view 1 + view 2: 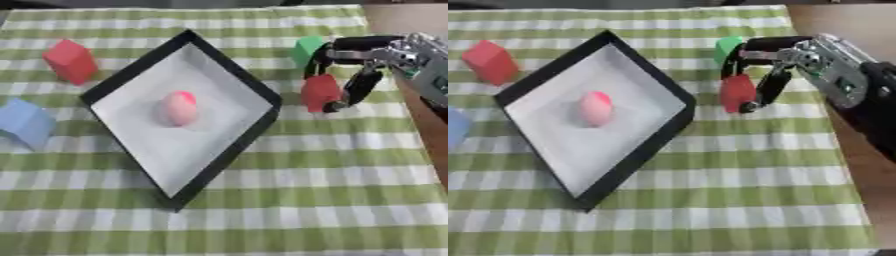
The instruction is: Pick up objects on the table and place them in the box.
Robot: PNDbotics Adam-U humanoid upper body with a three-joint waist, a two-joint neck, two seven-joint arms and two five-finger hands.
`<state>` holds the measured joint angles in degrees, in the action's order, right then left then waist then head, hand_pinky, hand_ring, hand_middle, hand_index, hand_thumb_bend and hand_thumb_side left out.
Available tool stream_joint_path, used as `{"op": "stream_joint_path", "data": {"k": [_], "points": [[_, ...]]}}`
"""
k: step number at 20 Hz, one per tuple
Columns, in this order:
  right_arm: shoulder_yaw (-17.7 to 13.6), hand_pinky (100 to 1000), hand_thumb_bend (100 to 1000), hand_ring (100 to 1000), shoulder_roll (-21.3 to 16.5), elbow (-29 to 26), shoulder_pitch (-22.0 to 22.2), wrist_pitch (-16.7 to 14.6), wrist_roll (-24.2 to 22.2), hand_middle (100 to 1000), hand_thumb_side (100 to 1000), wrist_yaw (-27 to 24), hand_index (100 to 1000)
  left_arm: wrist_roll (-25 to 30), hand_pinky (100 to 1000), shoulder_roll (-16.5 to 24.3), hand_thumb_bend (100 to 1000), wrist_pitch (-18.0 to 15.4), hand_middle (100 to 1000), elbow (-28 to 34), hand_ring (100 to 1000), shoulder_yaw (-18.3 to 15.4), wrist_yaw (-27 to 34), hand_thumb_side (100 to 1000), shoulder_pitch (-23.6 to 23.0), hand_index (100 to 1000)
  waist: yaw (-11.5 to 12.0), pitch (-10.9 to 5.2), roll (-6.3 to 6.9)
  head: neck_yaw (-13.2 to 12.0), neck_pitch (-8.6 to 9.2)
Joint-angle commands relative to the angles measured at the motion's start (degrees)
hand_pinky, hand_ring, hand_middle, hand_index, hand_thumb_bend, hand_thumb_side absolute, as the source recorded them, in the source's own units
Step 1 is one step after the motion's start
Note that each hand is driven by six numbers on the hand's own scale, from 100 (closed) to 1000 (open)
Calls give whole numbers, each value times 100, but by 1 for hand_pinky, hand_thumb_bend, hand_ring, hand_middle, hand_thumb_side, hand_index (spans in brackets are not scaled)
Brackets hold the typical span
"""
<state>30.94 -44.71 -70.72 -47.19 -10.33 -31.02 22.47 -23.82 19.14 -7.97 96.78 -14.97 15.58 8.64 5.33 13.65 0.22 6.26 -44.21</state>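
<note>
A black-rimmed box (pixel 229 150) with a white floor lies askew mid-table and holds a pink egg-shaped object (pixel 178 108). My right hand (pixel 360 70) comes in from the right edge with its fingers curled around a red block (pixel 318 92), just right of the box. A green object (pixel 307 48) sits behind the hand, partly hidden by the fingers. Left of the box stand a second red block (pixel 70 61) and a light blue block (pixel 25 122). My left hand is out of sight.
A green and white checked cloth (pixel 306 200) covers the table. The bare wooden table (pixel 859 165) shows along the right edge, past the cloth.
</note>
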Motion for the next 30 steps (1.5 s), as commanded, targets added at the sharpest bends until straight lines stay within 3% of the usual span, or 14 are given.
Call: {"op": "stream_joint_path", "data": {"k": [1,2,3,4,5,11,17,22,25,30], "points": [[-128,799,485,648,-70,7,-93,20,45,607,100,-45,670,27,798,104,336,-1,782,68,873,-7,21,751,65,861,5,-57,91,3,21],[-142,798,481,644,-72,-17,-81,49,59,600,100,-103,666,29,798,105,336,-1,782,68,873,-5,20,751,66,861,5,-58,90,0,18],[-153,787,438,620,-79,-59,-72,78,70,505,100,-164,618,30,798,105,335,-1,782,67,873,-5,19,751,66,861,5,-60,88,-3,14],[-160,787,438,620,-94,-118,-62,111,76,505,100,-231,618,30,798,107,335,0,782,67,873,-5,19,751,66,861,4,-62,85,-6,11],[-169,778,392,601,-109,-180,-55,150,85,433,100,-294,557,31,799,108,335,0,782,67,873,-4,18,752,66,861,3,-66,83,-9,10],[-280,766,349,569,-314,-813,14,400,51,353,100,-663,497,28,799,113,334,-1,782,76,874,-9,15,751,72,860,3,-79,70,-31,9],[-502,759,358,558,-784,-1976,-48,698,-52,355,100,-1114,501,25,800,137,331,-2,783,80,875,-15,8,752,57,859,-17,-97,39,-40,9],[-497,754,370,554,-1180,-3020,-409,902,-362,363,100,-1572,505,23,800,178,331,0,784,77,875,-19,-6,752,31,858,-52,-128,-5,-45,9],[-483,750,388,559,-1230,-3241,-500,1036,-474,370,100,-1704,508,23,800,189,331,1,784,76,875,-16,-11,753,27,858,-51,-144,-23,-35,9],[-134,747,394,559,-1013,-3900,-1129,844,-645,375,100,-1983,510,43,800,233,331,15,784,69,875,8,-21,752,6,858,-46,-221,-86,-23,9]]}}
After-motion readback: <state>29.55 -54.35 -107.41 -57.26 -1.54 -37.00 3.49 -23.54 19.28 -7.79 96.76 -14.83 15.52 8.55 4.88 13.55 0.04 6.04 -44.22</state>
